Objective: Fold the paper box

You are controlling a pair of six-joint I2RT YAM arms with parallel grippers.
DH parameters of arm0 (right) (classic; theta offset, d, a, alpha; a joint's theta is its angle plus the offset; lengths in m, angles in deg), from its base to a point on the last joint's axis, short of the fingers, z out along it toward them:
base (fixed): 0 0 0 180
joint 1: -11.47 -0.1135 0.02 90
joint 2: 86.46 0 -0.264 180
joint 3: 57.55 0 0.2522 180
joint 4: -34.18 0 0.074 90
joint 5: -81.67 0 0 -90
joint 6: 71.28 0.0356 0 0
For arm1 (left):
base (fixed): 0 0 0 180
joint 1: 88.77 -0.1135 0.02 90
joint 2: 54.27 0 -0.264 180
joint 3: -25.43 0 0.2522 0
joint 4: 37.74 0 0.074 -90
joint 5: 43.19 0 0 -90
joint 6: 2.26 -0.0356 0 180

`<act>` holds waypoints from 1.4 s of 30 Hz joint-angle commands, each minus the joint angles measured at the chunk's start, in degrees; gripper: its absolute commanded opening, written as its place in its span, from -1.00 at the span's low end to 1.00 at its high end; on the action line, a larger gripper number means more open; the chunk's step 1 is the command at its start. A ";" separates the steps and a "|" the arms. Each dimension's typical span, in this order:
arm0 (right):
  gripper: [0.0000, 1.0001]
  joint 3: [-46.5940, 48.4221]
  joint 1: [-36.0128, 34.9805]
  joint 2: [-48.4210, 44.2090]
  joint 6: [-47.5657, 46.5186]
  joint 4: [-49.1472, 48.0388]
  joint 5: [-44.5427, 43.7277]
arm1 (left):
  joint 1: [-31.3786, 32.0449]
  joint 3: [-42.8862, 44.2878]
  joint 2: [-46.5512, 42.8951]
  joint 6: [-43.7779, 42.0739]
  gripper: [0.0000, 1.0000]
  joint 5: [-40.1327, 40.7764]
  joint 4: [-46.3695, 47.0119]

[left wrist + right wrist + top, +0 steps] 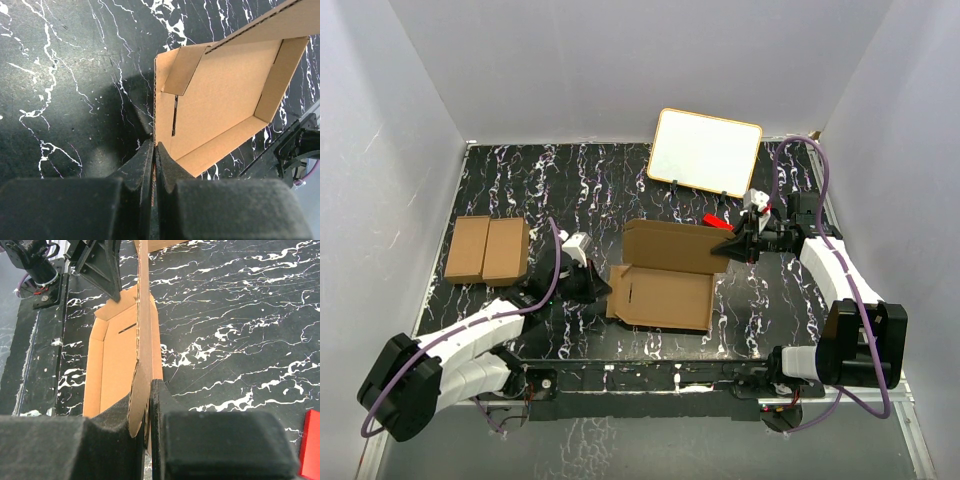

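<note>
Centrally, 1 paper box [665,297] lies half-folded on the marbled table [520,180], with tabletop showing between it and the near edge. The left gripper [154,150] is clamped on its left wall's edge. The right gripper [146,390] pinches the raised lid's right edge. 2 cartons [487,249] sit side by side on the left, and 1 white board [705,152] stands farthest back.
</note>
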 commanded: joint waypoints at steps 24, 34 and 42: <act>-0.84 -8.88 0.09 -7.23 20.57 -26.56 1.65 | 1.07 6.13 7.17 6.06 -1.00 -10.88 10.63; -0.84 -9.57 0.09 -6.61 21.13 -27.44 -0.28 | 1.10 5.58 13.00 6.04 -0.89 -13.19 14.53; -0.84 -9.70 0.07 -6.15 21.04 -27.42 -1.30 | 1.10 5.78 13.24 7.12 -0.33 -13.45 15.51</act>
